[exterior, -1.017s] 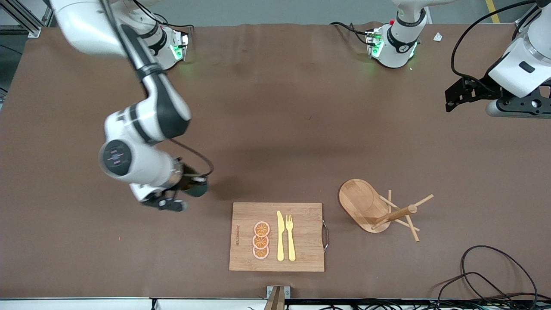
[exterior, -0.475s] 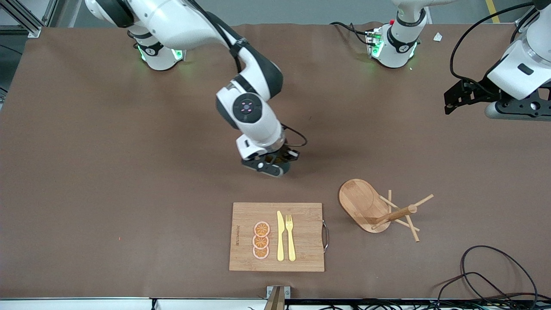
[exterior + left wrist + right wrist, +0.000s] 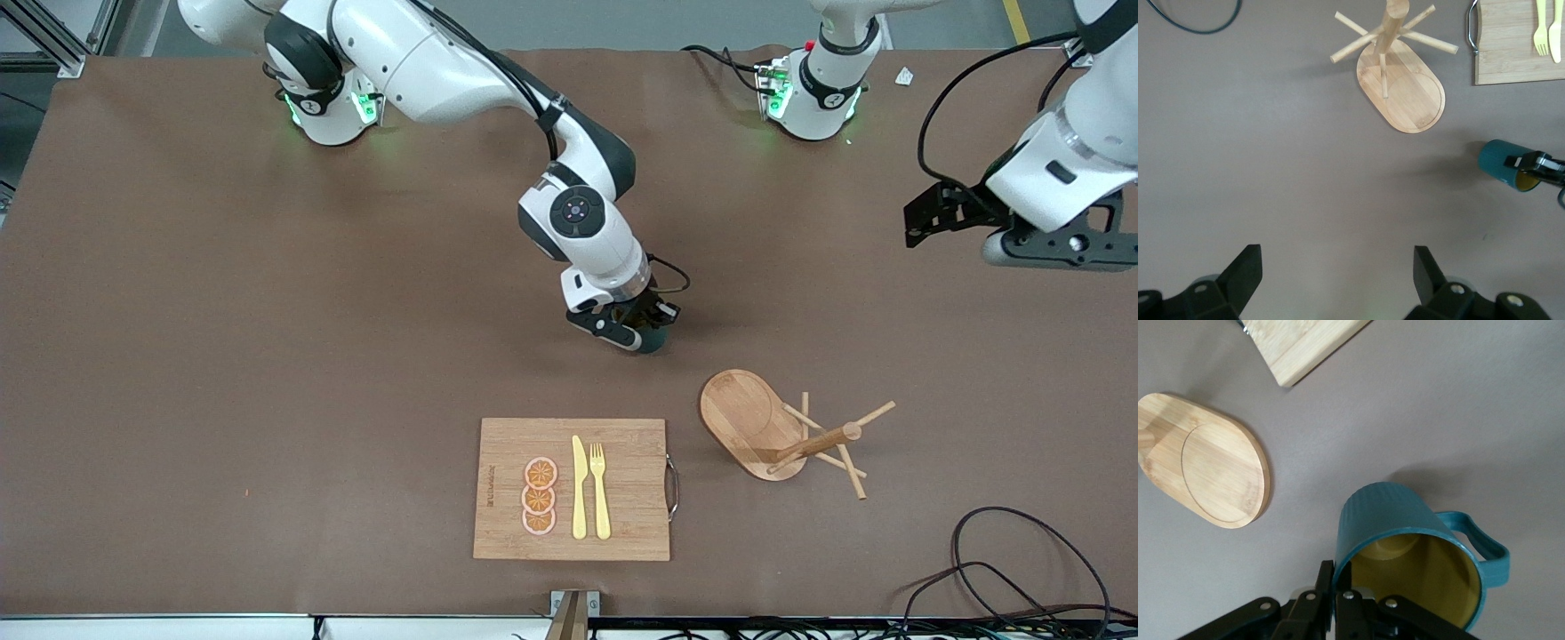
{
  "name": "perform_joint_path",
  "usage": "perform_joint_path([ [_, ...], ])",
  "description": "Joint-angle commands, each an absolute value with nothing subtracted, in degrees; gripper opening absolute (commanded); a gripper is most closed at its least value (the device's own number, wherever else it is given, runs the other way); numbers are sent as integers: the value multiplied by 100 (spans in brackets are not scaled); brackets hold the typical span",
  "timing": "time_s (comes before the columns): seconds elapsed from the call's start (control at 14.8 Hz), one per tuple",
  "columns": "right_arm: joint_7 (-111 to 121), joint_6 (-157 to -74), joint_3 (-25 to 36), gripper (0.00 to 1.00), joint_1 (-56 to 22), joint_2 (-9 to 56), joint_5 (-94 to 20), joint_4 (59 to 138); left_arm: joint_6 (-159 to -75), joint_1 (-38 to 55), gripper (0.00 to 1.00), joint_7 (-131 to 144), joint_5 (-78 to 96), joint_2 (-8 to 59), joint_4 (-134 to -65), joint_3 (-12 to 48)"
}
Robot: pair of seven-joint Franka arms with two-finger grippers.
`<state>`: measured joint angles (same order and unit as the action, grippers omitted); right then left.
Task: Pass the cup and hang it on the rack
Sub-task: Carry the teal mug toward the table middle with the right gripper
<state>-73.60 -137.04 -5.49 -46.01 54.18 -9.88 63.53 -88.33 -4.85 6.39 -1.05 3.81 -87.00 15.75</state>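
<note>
There is one cup [image 3: 654, 340], dark teal with a yellowish inside. The right gripper [image 3: 642, 325] holds it by the rim, the fingers closed on the wall, over the bare table [image 3: 267, 356]. In the front view the cup is at about 10 o'clock from the rack [image 3: 782, 431]. In the right wrist view the cup [image 3: 1415, 557] shows its open mouth to the camera, and its one handle [image 3: 1478, 543] sticks out from the side. In the left wrist view the cup [image 3: 1505, 165] appears tilted.

There is one rack, with an oval base, one central post and several thin pegs. It stands beside one cutting board [image 3: 573, 489], toward the left arm's end. On the board lie one knife [image 3: 579, 488], one fork [image 3: 600, 491] and three orange slices [image 3: 540, 496].

The left gripper [image 3: 1338, 280] waits open over the table at the left arm's end.
</note>
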Motion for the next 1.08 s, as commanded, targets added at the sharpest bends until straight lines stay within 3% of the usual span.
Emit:
perform_joint_path([
  [0.0, -7558, -13711, -466, 11, -4676, 5528, -1055, 6135, -8850, -264, 100, 975, -105, 615, -8578, 1591],
  [0.2, -7559, -13667, -457, 56, -4606, 5485, -1046, 6135, -8912, -18, 100, 1387, -114, 747, -8569, 1582],
  [0.41, -7550, -13440, -457, 95, -4465, 5309, -1028, 6135, -9122, 245, 100, 1966, -97, 904, -8473, 1591],
  [0.47, -7498, -13325, -422, 100, -4369, 5213, -959, 6135, -9132, 385, 100, 2221, -97, 1027, -8368, 1591],
  [0.75, -6402, -12194, -158, 100, -3852, 4747, 218, 6135, -9403, 834, 100, 3258, -114, 1370, -8288, 1582],
  [1.02, -4821, -11647, -167, 100, -2719, 4141, 220, 6204, -9790, 1352, 100, 4365, -307, 1634, -8279, 1582],
])
